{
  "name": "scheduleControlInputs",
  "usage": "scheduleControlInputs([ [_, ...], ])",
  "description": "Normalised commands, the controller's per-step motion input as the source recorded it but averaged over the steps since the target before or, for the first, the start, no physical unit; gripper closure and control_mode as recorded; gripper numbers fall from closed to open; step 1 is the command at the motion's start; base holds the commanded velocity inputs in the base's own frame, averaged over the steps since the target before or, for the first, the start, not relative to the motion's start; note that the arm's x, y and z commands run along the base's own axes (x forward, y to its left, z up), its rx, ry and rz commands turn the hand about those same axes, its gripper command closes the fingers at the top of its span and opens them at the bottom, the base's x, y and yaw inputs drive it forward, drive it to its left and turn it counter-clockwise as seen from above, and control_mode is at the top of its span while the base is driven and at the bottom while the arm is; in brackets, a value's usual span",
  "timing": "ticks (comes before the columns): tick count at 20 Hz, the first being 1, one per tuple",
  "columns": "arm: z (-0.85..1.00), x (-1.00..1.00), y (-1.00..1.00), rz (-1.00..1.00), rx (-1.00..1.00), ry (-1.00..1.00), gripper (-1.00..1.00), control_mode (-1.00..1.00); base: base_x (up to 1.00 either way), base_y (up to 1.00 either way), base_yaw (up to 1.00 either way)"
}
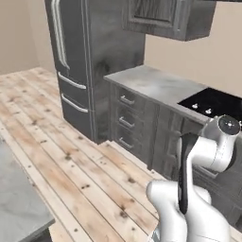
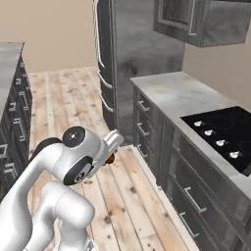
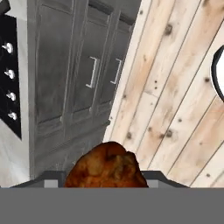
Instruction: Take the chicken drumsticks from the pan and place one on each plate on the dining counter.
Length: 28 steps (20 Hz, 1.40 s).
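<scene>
While the white arm (image 1: 208,156) folds low at four o'clock in the left base view, the grey worktop (image 1: 156,82) runs toward two o'clock and the black cooktop (image 1: 215,104) sits at three o'clock; a corner of the dining counter (image 1: 19,203) shows at eight o'clock. No pan or plates appear in this view.

From the right base view, the arm fills seven o'clock, and a small brown bit of a chicken drumstick (image 2: 112,158) peeks out just beyond the hand, over the plank floor (image 2: 127,196), well apart from the cooktop at three o'clock.

Looking along the hand, the drumstick's plump end bulges at six o'clock, seated where the gripper (image 3: 106,181) closes, so the jaws appear part-closed on it. Its bone end is hidden, so its long axis cannot be read.

Judged from this, one drumstick is lifted and in transit; placing it, and whatever remains of the second, is still to do.
</scene>
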Motion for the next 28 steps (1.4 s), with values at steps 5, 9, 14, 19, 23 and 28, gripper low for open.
scheduleControlInputs([
  [5,0.00,0.00,0.00,0.00,0.00,0.00,1.00,1.00,-0.87,-0.59,0.58],
  [9,0.00,0.00,0.00,0.00,0.00,0.00,1.00,1.00,-0.91,-0.05,0.40],
  [14,0.00,0.00,0.00,0.00,0.00,0.00,1.00,1.00,-0.27,0.97,0.19],
  [19,0.00,0.00,0.00,0.00,0.00,0.00,1.00,1.00,0.00,1.00,0.14],
  [23,0.00,0.00,0.00,0.00,0.00,0.00,1.00,1.00,0.02,1.00,0.03],
  [28,0.00,0.00,0.00,0.00,0.00,0.00,1.00,1.00,0.28,1.00,0.00],
])
